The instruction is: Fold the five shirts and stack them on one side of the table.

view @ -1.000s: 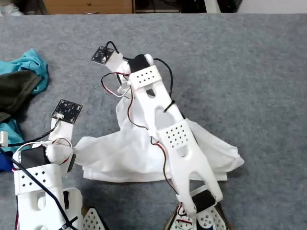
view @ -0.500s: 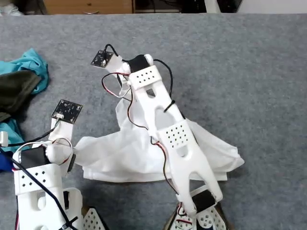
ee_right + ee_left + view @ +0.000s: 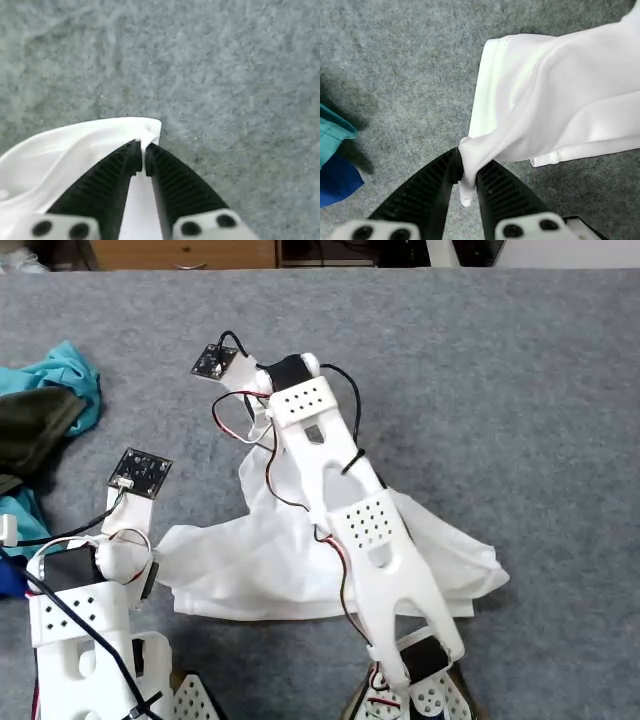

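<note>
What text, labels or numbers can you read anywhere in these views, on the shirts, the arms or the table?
No text can be read in any view.
The white shirt, pinched by the left gripper and by the right gripper, is plain.
The teal shirt at the table's edge shows no print.
The circuit board on a wrist: any marking is too small to read.

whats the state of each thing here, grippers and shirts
left gripper: shut on the white shirt's edge
right gripper: shut on the white shirt's corner
white shirt: rumpled, not folded flat, pinched at two spots
teal shirt: crumpled, unfolded
dark shirt: crumpled, lying on the teal shirt
blue cloth: bunched up beside the teal shirt
</note>
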Controlling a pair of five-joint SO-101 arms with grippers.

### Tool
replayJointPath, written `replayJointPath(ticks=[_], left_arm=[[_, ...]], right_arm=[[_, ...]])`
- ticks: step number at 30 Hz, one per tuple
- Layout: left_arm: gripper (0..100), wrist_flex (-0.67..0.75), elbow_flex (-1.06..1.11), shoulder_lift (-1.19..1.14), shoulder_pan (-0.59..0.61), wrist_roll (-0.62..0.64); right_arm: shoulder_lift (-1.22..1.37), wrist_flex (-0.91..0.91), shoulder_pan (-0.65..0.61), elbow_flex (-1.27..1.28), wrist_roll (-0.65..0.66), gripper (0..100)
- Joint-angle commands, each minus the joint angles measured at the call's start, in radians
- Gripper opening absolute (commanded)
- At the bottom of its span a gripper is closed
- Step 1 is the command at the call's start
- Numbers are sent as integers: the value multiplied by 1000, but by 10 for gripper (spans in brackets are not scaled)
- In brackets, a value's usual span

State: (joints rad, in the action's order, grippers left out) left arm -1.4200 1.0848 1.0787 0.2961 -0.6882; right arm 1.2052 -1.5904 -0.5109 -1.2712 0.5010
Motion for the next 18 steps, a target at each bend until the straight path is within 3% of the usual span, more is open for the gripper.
replayJointPath(ticks=[1, 8, 14, 18], left_arm=[[18, -6, -2, 2, 11, -3], [18, -41, -3, 8, 9, -6], [18, -44, -49, 10, 11, 0], [18, -95, -152, 10, 8, 72]], right_arm=[[-28, -29, 13, -38, -14, 2], [-62, -190, 58, -222, -12, 2], [-170, -196, 117, -331, -69, 2], [-329, -198, 147, -329, -110, 2]])
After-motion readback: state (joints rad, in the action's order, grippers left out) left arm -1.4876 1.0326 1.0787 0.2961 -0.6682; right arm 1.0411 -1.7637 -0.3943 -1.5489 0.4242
